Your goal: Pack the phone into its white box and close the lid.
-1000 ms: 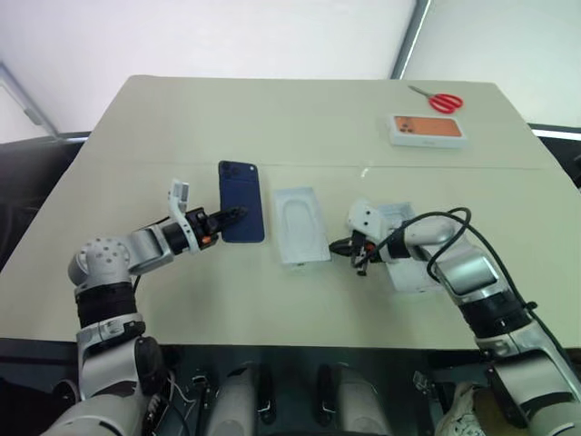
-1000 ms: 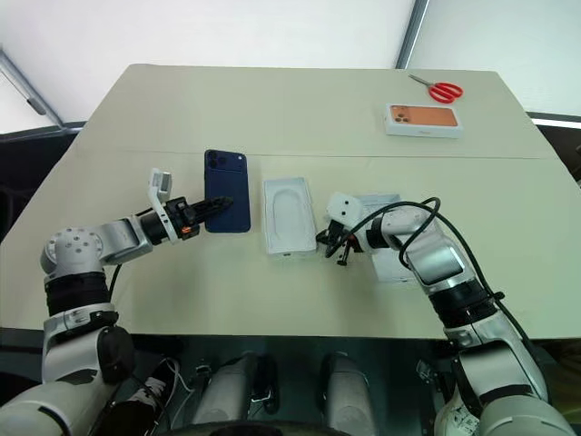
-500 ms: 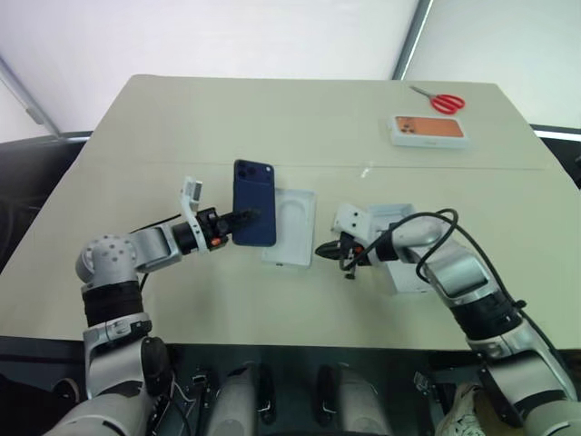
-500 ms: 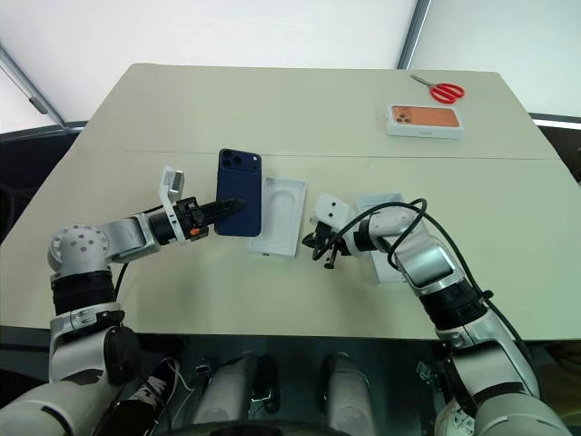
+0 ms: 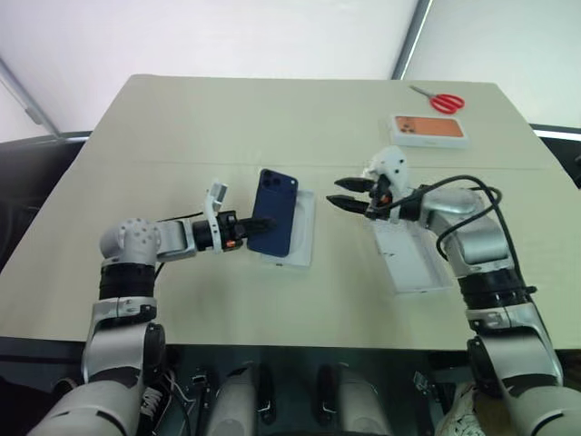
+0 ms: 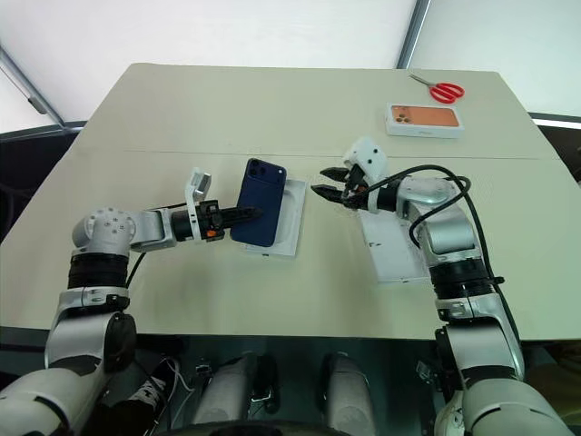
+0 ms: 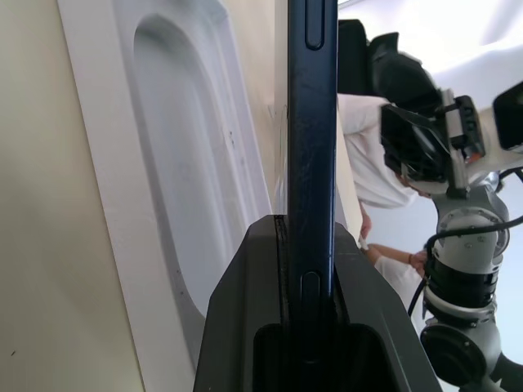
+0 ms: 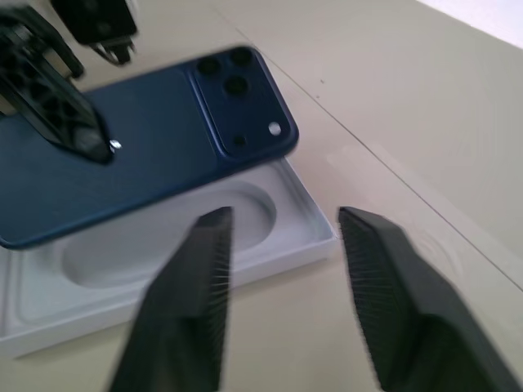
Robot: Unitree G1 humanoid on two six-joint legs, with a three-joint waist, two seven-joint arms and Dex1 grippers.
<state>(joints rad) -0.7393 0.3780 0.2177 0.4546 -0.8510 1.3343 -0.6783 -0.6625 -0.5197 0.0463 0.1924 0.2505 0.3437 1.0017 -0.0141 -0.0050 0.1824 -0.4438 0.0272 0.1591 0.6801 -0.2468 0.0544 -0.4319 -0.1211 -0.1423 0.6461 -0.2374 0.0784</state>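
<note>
Phone (image 5: 275, 223) now tilted over white tray (image 5: 302, 238); no writing legible.

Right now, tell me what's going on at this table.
The left gripper is shut on the phone, holding it by its long left side, tilted up above a white box with a moulded recess on the table. The right gripper hangs open in the air beside it, fingers pointing toward the phone. Another white box piece lies flat under the right forearm. The phone is not yet packed.
</note>
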